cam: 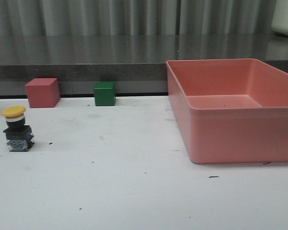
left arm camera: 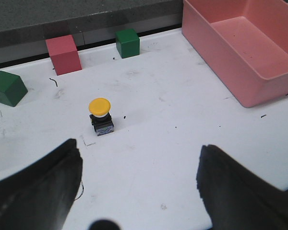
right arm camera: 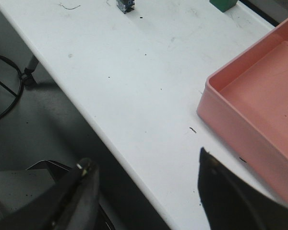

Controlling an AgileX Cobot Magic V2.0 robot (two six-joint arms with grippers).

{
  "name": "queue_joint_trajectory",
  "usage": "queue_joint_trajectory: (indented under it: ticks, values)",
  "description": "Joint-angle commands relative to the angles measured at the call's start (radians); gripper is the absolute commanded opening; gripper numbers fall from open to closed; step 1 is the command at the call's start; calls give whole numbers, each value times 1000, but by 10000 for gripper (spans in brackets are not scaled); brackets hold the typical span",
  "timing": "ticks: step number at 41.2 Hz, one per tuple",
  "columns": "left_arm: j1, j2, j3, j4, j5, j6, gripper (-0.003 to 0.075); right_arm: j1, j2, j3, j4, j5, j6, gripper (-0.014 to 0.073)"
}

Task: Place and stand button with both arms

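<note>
Since the button stands upright on its base on the table, both the left claw and right claw hang open, holding nothing.

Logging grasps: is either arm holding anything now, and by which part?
Nothing is held. The button stands alone on the table; left gripper and right gripper are both open.

Button yellow cap, black collar; bin salmon pink; table white.
</note>
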Motion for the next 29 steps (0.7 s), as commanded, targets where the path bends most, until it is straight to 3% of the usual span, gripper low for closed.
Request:
queue_joint_trajectory:
  ticks: [1, 11, 14, 17, 22, 25, 29]
  values:
    - [-7, 6, -34, -13, -64, -1, 494, -5, 2, -26, -1, -58, -6, 471]
    - [-7, 6, -34, -9, -66, -1, 479, -5, 2, -26, -1, -58, -6, 456]
    - [-7, 6, -34, 13, -69, -1, 384, -5, 2, -26, -1, -61, -6, 338]
    - [-7, 6, -34, 51, -70, -1, 248, -5, 2, -26, -1, -62, -6, 136]
    - [-7, 6, -34, 51, -70, -1, 57, -5, 2, -26, -1, -60, -6, -102]
    - [-7, 6, -34, 51, -70, -1, -19, -5, 2, -26, -1, -60, -6, -113]
    - [-7, 6, -34, 51, -70, -1, -20, -5, 2, -26, -1, -60, -6, -118]
